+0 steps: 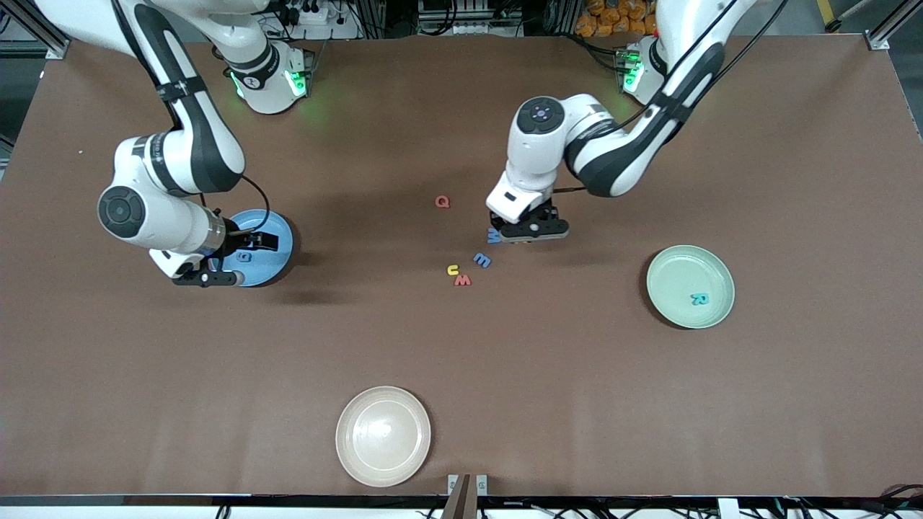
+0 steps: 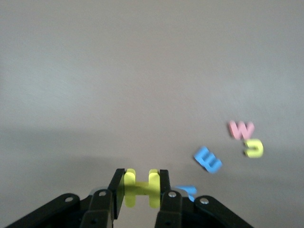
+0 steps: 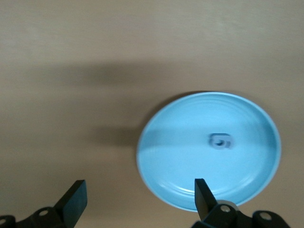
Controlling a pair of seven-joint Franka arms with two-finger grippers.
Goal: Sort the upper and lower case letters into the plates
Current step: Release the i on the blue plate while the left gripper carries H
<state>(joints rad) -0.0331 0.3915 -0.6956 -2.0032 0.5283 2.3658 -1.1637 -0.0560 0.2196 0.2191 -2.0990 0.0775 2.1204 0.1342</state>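
Observation:
My left gripper (image 1: 530, 232) (image 2: 141, 187) is shut on a yellow H (image 2: 141, 189), held well above the table's middle beside a blue letter (image 1: 493, 235) (image 2: 187, 191). Loose on the table are a red Q (image 1: 442, 202), a blue E (image 1: 482, 260) (image 2: 207, 159), a yellow u (image 1: 453, 270) (image 2: 254, 148) and a red w (image 1: 462, 280) (image 2: 241, 129). The sky blue plate (image 1: 277, 238) (image 3: 180, 156) holds one blue letter (image 1: 245, 256) (image 3: 221, 141). My right gripper (image 1: 209, 277) (image 3: 137, 197) is open and empty over that plate's edge. The mint green plate (image 1: 670, 274) holds a teal R (image 1: 699, 298).
A cream-beige plate (image 1: 360, 454) stands empty near the table's front edge. The blue plate is toward the right arm's end of the table, the mint green plate toward the left arm's end.

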